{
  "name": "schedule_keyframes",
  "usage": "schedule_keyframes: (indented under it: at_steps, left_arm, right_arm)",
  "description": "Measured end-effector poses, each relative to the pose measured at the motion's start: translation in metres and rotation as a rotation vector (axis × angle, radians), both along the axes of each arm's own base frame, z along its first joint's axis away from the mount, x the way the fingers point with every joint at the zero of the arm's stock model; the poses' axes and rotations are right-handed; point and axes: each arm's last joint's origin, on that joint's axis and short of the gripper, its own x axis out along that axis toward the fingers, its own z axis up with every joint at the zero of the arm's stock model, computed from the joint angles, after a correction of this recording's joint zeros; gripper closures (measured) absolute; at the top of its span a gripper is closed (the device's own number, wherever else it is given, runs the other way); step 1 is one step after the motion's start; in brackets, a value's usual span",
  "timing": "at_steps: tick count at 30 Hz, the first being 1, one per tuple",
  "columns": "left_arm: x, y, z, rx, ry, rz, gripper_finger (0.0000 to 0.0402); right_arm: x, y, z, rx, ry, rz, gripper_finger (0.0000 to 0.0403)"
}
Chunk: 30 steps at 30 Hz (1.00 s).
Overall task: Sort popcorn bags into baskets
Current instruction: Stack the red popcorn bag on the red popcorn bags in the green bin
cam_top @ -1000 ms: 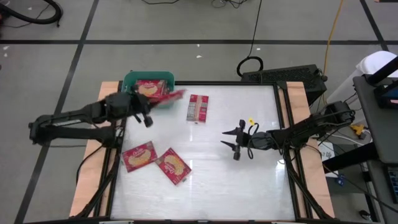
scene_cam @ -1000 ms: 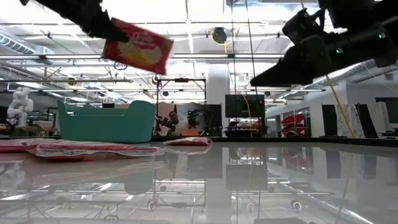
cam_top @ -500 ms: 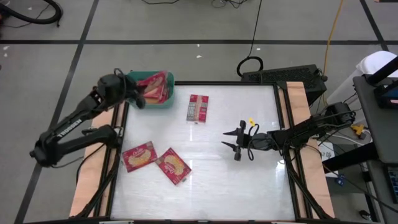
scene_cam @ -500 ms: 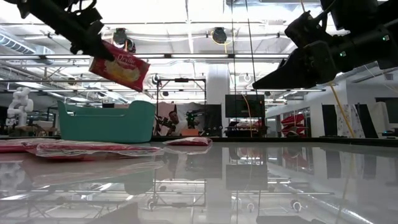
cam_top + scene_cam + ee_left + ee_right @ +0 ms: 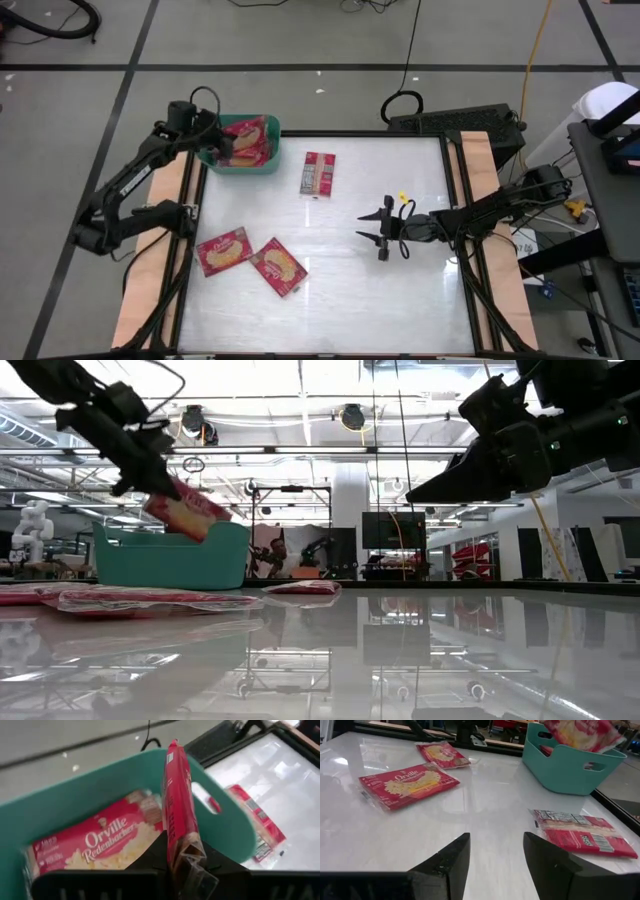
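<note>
— Presently, what is gripped by the left hand [image 5: 182, 857]?
— A popcorn bag [image 5: 177, 805] is clamped edge-on between its fingers, held tilted over the teal basket [image 5: 212, 160], directly beneath the hand. Another bag [image 5: 95, 842] is seen lying inside that basket.
— And the right hand [image 5: 372, 228]?
— It is held above the surface [image 5: 400, 300] with fingers spread, nothing gripped. One face-down bag [image 5: 318, 173] lies ahead of it; two face-up bags [image 5: 224, 250] are noted farther off.

My left gripper [image 5: 222, 150] reaches to the far left corner, fingers pinched tight; my right gripper [image 5: 378, 226] hovers mid-right, fingers parted, arm stretched low
</note>
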Motion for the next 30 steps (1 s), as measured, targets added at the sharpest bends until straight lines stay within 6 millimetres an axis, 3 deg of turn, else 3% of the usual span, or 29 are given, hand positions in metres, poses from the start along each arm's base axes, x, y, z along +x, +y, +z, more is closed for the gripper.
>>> schedule_keyframes:
  at_steps: [7, 13, 22, 26, 30]
  left_arm:
    - [-0.008, 0.016, -0.011, -0.083, -0.007, 0.13, 0.0361]
    - [-0.004, 0.015, -0.012, -0.07, 0.038, 0.152, 0.031]
    - [0.014, 0.015, -0.021, -0.023, 0.206, 0.217, 0.0262]
    - [0.024, 0.008, -0.01, 0.06, 0.167, 0.213, 0.0262]
    - [0.047, -0.01, 0.003, 0.156, 0.109, 0.074, 0.0265]
  right_arm:
    - [0.0, 0.001, 0.0, 0.011, 0.002, 0.027, 0.0227]
    - [0.0, 0.003, 0.0, 0.052, 0.006, 0.096, 0.0227]
    - [0.0, 0.006, 0.0, 0.077, 0.005, 0.123, 0.0227]
    - [0.0, 0.006, 0.0, 0.074, 0.006, 0.122, 0.0227]
    - [0.0, 0.006, 0.0, 0.067, 0.006, 0.124, 0.0227]
